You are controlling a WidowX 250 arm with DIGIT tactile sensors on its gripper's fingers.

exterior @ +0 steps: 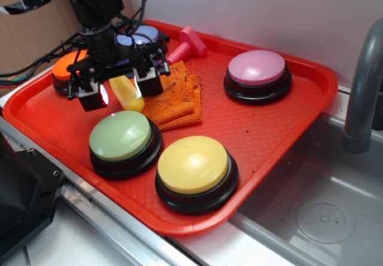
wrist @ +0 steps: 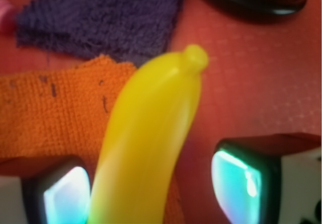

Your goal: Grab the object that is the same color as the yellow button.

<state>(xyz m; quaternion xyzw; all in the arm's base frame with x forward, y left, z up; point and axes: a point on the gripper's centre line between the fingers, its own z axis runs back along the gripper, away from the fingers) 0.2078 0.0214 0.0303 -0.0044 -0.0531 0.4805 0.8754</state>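
You are looking at the yellow toy lying in the red tray, its near part overlapping the edge of the orange cloth. Your gripper is sitting over it with the jaws spread, one pad on each side and gaps showing, so nothing is being clamped. Sharing the tray are the yellow button at the near edge, a green button beside it, a pink button at the far side, an orange button behind the arm, and a pink bolt-shaped toy. The wrist view is showing you the toy's tapered tip and a purple cloth beyond the orange one, while the exterior view is showing a grey sink beside the tray.
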